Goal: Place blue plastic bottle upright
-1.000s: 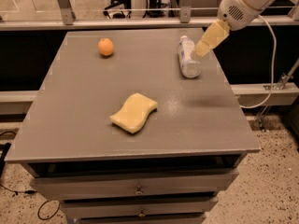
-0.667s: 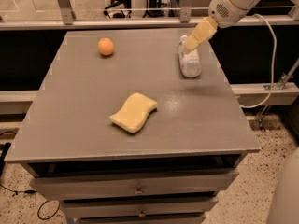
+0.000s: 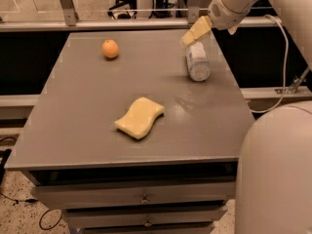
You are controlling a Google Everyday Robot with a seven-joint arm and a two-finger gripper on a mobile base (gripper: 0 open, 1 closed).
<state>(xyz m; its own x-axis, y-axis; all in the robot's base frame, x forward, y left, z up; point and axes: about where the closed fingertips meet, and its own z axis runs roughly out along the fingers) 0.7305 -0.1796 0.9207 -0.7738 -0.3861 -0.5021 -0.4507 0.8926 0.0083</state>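
Bottle: the bottle (image 3: 198, 62) lies on its side on the worktop (image 3: 87, 96), at about 2 o'clock from the worktop's middle and near the right edge.
Bottle's lie: its long axis runs roughly from 12 to 6 o'clock. The round bottom end faces 6 o'clock, and a pale label wraps the body.
Bottle's far end: the 12 o'clock end sits under the tool, so the cap does not show.
Tool: the tan-yellow tool (image 3: 197, 31) is at the bottle's 12 o'clock end, slanting down toward 8 o'clock.
Tool state: it is fully open, and does not have hold of the bottle but only sits over it.
Arm: the white arm (image 3: 234, 4) comes in from the top right corner, at about 1 o'clock from the bottle.
Sponge: a yellow sponge (image 3: 140, 117) lies flat at about 7 o'clock from the bottle, well apart from it and near the worktop's middle.
Orange: an orange (image 3: 110, 48) sits at about 9 o'clock from the bottle, toward the far left of the worktop, well apart from both bottle and sponge.
Worktop: grey and flat, with drawers (image 3: 144, 199) below its front edge.
Cable: a pale cable (image 3: 284, 57) hangs down past the right edge.
Robot body: a white rounded body (image 3: 275, 174) fills the lower right, at 5 o'clock from the bottle.
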